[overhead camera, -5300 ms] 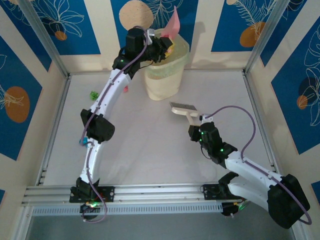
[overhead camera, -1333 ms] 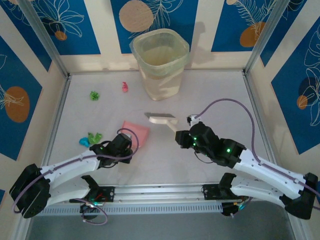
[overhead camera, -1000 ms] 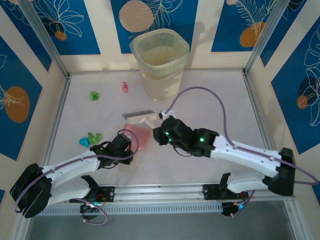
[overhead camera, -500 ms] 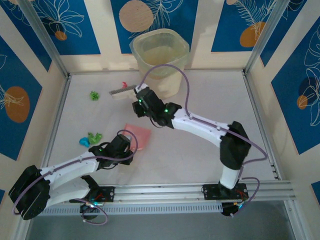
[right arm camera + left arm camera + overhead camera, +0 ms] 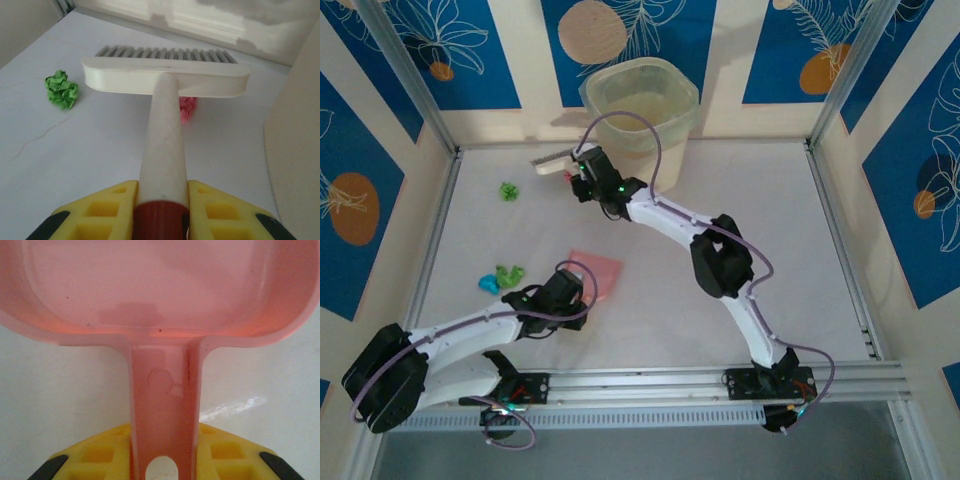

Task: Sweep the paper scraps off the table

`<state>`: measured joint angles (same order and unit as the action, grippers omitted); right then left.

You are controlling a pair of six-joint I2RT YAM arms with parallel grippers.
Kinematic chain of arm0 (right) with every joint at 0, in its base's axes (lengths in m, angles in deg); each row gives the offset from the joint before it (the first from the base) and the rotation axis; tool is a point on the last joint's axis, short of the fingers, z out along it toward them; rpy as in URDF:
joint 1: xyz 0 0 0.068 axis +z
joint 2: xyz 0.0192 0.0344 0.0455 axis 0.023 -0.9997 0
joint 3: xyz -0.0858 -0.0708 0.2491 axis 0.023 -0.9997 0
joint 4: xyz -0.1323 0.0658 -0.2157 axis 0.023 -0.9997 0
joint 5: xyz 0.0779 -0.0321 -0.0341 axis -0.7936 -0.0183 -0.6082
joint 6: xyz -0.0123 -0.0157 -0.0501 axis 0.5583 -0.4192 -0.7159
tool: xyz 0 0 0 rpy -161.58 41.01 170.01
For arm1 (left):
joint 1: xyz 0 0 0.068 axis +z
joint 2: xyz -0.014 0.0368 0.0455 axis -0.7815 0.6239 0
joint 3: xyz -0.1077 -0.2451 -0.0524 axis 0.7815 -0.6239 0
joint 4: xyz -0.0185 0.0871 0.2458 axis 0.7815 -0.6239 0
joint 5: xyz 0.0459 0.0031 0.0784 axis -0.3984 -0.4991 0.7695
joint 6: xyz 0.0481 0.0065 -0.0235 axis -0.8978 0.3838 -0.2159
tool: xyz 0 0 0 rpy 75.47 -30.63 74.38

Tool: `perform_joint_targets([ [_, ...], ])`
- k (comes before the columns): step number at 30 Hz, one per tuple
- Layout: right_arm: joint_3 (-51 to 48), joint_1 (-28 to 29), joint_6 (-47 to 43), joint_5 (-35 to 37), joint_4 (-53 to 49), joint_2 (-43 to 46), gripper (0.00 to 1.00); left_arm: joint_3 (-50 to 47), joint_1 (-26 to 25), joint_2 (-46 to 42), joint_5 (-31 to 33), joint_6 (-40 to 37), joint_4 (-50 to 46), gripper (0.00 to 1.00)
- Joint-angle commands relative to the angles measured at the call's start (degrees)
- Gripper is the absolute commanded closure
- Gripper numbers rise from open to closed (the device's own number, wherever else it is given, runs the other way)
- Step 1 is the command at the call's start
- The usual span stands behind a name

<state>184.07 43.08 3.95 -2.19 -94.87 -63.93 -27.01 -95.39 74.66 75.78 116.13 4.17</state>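
My right gripper (image 5: 580, 176) (image 5: 161, 212) is shut on the cream handle of the brush (image 5: 552, 160) (image 5: 165, 77), reaching to the table's (image 5: 740, 210) back left. The bristles point away, just past a pink paper scrap (image 5: 187, 108) that peeks out under the head. A green scrap (image 5: 508, 190) (image 5: 62, 89) lies to the brush's left. Another green scrap (image 5: 507, 272) and a cyan one (image 5: 486, 284) lie at mid left. My left gripper (image 5: 574, 285) (image 5: 162, 462) is shut on the handle of the pink dustpan (image 5: 597, 270) (image 5: 160, 290), which lies flat on the table.
A tall translucent cream bin (image 5: 640, 110) (image 5: 295, 130) stands at the back centre, right beside the brush. Aluminium rails (image 5: 430, 250) and patterned walls close in the table on the left, back and right.
The right arm has swung the brush from the table's middle to the back left, beside the pink scrap. The left arm and dustpan have come down from the bin.
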Motion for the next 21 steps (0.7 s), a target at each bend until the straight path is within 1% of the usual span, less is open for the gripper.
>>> perform_joint_targets([
  [1,7.92,-0.72,-1.39,-2.77,-2.67,-4.01,1.0,-0.48,0.64,0.43,-0.04,0.81,1.1,1.0],
  [4,9.1,0.01,-0.81,-3.87,-3.69,-6.45,1.0,-0.45,0.74,0.5,0.13,0.89,1.18,1.0],
  [6,8.14,0.93,-0.92,-2.39,-4.14,-6.61,1.0,-0.47,0.92,0.5,0.34,0.92,1.0,1.0],
  [8,5.24,1.6,-0.13,-1.52,-3.65,-5.5,1.0,-0.46,1.06,0.33,0.56,1.12,0.85,1.0],
  [11,0.74,1.74,2.88,-2.78,-3.73,-3.0,1.0,-0.52,1.36,0.32,0.48,1.12,0.85,1.0],
  [13,-3.37,2.07,4.6,-3.09,-3.47,-0.06,1.0,-0.55,1.61,0.41,0.14,1.1,0.92,1.0],
  [17,-16.92,3.33,7.54,-2.24,1.74,9.08,1.0,-0.51,2.28,0.41,-0.7,0.9,0.97,1.0],
  [21,-26.51,4.09,11.09,-2.85,3.04,16.45,1.0,-0.52,2.41,0.33,-1.06,0.85,0.9,1.0],
])
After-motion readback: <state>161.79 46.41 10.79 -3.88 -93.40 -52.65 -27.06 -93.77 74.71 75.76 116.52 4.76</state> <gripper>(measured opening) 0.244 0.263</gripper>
